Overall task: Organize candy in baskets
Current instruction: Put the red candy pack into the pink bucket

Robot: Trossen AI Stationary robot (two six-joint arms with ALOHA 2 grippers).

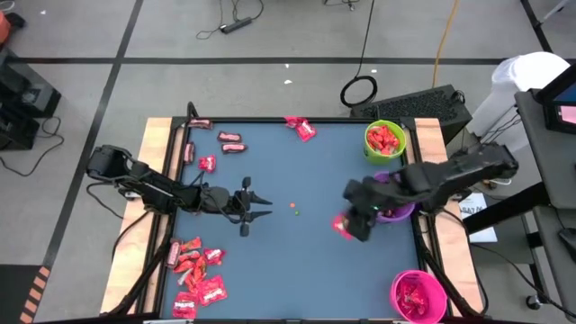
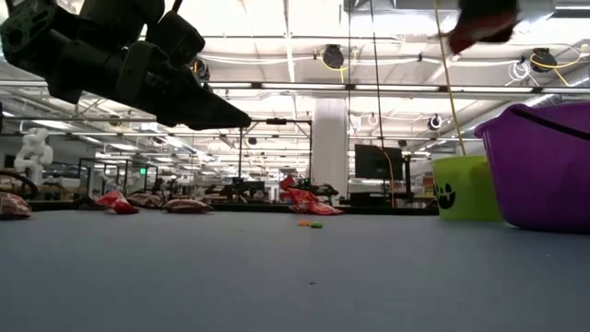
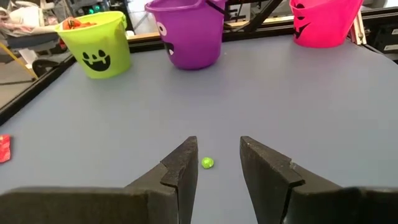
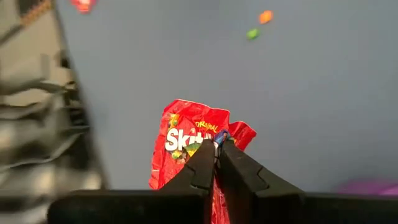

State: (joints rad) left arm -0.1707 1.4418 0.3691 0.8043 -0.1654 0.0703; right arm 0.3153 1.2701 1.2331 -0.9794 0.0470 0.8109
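overhead view of a blue tabletop (image 1: 297, 252) w/ two dark robot arms. the right claw (image 4: 217, 152) is pinched shut on a red skittles packet (image 4: 186, 140), held up off the tabletop just beside the purple basket (image 1: 394, 212), on its inner side. the left claw (image 3: 214, 163) hangs above the tabletop left of centre, its fingers (image 3: 183, 168) parted w/ nothing between them, pointing toward the middle where a tiny green dot (image 3: 207, 163) and an orange dot (image 4: 265, 16) lie close together. three baskets stand along the right edge: the lime green basket (image 1: 385, 141) at the far corner w/ red candy in it, the purple one in the middle, the pink basket (image 1: 417, 295) at the near corner, also w/ candy inside. a heap of red candy (image 1: 195, 274) lies at the near left corner. more loose packets (image 1: 232, 140) are scattered along the far left side, and another packet (image 1: 301, 128) lies by the far edge.
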